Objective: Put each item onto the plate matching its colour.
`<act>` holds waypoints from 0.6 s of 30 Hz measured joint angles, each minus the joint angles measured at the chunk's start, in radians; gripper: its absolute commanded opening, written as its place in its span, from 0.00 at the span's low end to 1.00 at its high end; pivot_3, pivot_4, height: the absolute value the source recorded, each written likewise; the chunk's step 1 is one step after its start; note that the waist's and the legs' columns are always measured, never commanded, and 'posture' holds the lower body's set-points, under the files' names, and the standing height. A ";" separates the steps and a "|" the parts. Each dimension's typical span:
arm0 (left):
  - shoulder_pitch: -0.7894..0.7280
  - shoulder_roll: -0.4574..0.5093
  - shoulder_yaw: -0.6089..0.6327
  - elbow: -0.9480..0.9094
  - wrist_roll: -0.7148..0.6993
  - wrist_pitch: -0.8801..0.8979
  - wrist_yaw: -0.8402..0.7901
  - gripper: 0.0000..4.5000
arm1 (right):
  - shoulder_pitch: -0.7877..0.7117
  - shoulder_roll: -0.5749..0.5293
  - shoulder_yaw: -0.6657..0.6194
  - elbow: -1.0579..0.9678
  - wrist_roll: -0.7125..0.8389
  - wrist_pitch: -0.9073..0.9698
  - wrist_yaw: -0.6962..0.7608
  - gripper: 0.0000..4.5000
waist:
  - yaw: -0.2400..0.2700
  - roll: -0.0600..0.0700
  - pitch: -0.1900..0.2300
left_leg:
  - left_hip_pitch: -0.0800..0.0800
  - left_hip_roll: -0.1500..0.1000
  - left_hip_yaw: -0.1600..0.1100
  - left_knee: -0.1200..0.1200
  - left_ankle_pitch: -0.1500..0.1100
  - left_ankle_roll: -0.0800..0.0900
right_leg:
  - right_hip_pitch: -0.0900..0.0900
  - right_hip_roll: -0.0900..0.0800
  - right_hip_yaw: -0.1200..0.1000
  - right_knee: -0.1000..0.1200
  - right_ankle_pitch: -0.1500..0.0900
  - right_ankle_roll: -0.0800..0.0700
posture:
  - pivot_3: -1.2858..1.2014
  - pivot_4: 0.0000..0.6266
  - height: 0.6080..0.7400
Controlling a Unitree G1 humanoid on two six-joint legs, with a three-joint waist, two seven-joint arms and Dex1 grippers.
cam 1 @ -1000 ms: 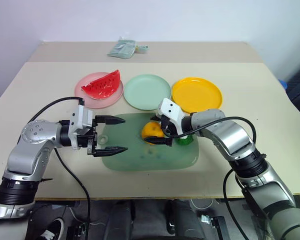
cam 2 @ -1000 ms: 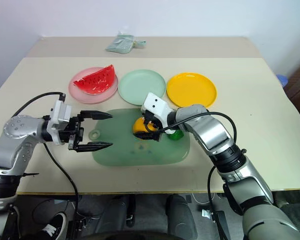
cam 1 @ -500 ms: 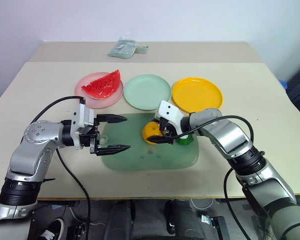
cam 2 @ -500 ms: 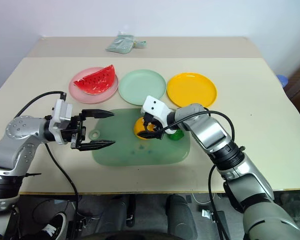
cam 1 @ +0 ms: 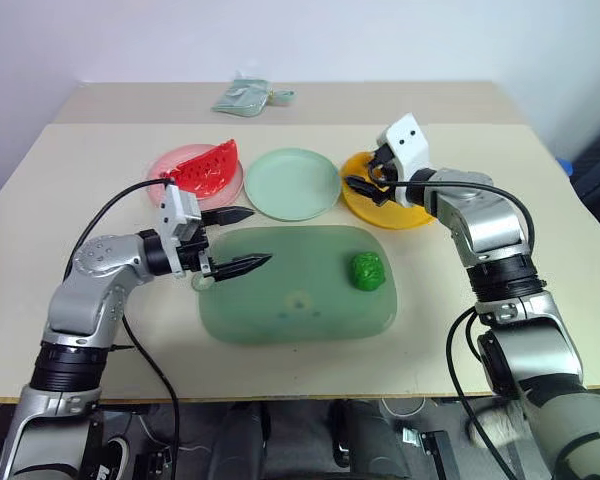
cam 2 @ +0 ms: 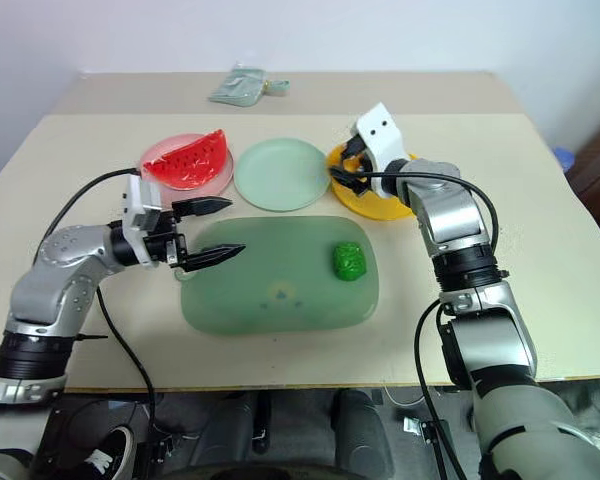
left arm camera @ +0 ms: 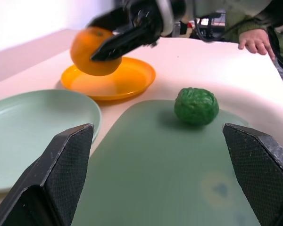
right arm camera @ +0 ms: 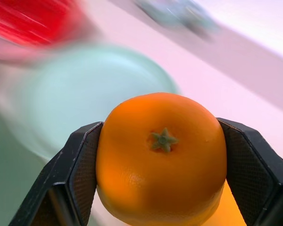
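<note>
Over the yellow-orange plate (cam 1: 410,212) in the head views, the right gripper (cam 1: 365,184) hangs pinching the orange fruit (left arm camera: 95,51), while the watermelon wedge (cam 1: 202,170) already lies on the pink plate (cam 1: 165,165) and the mint plate (cam 1: 295,184) is bare. The left gripper (cam 1: 235,240) hovers with its fingers spread above the far left corner of the translucent cutting board (cam 1: 280,300), where the bumpy green vegetable (cam 1: 367,270) sits apart from it. A crumpled bag (cam 1: 245,97) lies at the far edge, out of the way. From the left wrist, the fruit shows above the plate's rim toward the mint plate, so a release here could, I judge, let the round fruit roll off onto the table or the neighbouring plate; a person's hand (left arm camera: 257,41) rests at the table's far side. From the right wrist, both black fingers (right arm camera: 80,165) press the fruit's flanks squarely, stem facing the camera.
</note>
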 measured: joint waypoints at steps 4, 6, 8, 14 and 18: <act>0.003 -0.028 -0.018 0.000 0.010 -0.005 0.016 1.00 | -0.012 0.002 -0.018 0.119 -0.032 -0.073 -0.053 0.69 | -0.016 0.000 0.000 | 0.000 0.000 0.000 0.000 0.000 0.000 | 0.000 0.000 0.000 0.000 0.000 0.000 | 0.52 0.24 0.98; 0.003 -0.029 -0.019 0.008 0.023 -0.016 0.019 1.00 | -0.015 0.005 -0.026 0.175 -0.039 -0.089 -0.067 0.80 | -0.017 0.000 0.000 | 0.000 0.000 0.000 0.000 0.000 0.000 | 0.000 0.000 0.000 0.001 0.000 0.000 | 0.52 0.24 0.98; 0.003 -0.030 -0.019 0.027 0.033 -0.027 0.019 1.00 | -0.015 0.013 -0.043 0.208 -0.030 -0.090 -0.060 0.99 | -0.017 0.000 0.000 | 0.000 0.000 0.000 0.000 0.000 0.000 | 0.000 0.000 0.000 0.000 0.000 0.000 | 0.52 0.24 0.98; 0.003 -0.038 -0.018 0.036 0.035 -0.039 -0.009 1.00 | -0.016 0.016 -0.060 0.213 -0.029 -0.122 -0.053 0.99 | -0.013 0.000 0.000 | 0.000 0.000 0.001 0.000 0.000 0.000 | 0.000 0.000 0.001 0.000 0.000 0.000 | 0.52 0.24 0.98; 0.003 -0.038 -0.017 0.036 0.005 -0.043 -0.052 1.00 | -0.019 0.016 -0.108 0.188 -0.003 -0.170 -0.050 0.99 | -0.013 0.000 0.000 | 0.000 0.000 0.000 0.000 0.000 0.000 | 0.000 0.000 0.001 0.000 0.000 0.000 | 0.52 0.24 0.98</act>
